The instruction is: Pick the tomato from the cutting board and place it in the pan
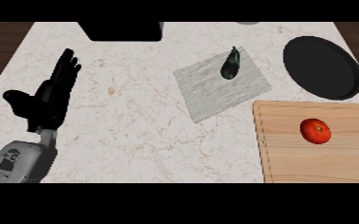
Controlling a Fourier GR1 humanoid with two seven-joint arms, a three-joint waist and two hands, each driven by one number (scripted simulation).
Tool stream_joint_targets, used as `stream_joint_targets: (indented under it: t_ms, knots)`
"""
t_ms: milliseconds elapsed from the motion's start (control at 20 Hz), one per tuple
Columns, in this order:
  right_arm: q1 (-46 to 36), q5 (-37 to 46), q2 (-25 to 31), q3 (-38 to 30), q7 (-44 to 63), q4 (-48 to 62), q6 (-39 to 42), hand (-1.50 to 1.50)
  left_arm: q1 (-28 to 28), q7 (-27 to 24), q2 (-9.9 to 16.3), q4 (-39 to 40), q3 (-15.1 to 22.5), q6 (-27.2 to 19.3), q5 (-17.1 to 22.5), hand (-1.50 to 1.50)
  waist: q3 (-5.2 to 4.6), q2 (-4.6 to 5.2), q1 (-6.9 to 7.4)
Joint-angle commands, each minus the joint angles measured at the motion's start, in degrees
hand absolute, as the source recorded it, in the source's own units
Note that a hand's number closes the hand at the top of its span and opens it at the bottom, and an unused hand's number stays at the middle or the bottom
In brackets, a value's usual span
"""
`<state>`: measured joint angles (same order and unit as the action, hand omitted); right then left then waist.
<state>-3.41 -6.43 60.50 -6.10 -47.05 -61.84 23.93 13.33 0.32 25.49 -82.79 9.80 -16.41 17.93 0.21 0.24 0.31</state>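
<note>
Tomato point(316, 131) on cutting board point(308, 144) far right of left hand point(48, 102), fingers straight, apart; right hand unseen.

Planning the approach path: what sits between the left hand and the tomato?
Head view: left hand, then bare counter, the grey mat's lower corner, then cutting board holding tomato.

tomato point(316, 131) on cutting board point(308, 161); pan point(321, 73) beyond

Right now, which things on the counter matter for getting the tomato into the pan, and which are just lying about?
For the job: tomato, cutting board, pan, left hand.
Lying about: eggplant, grey mat under it, black box at the far edge.
</note>
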Motion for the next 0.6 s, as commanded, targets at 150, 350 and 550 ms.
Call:
stream_joint_targets:
  t_ms: [150,350,550]
  knots:
    - [-3.97,5.69,13.53,1.22,-5.83,2.98,10.26,-1.5,0.39,-0.17,-1.79,1.27,0.48,-0.79,-1.99,0.0,-0.18,0.0,0.3]
    - [-10.27,7.03,10.35,3.67,-0.06,0.23,8.18,-1.5,0.48,0.38,-0.84,0.45,-1.78,1.89,-1.03,0.0,-0.19,-0.1,0.65]
    - [-13.31,9.44,7.06,5.51,3.62,-3.61,4.94,-1.5,0.78,-1.04,-3.32,1.39,-1.21,0.83,-3.57,0.0,-0.21,-0.17,0.24]
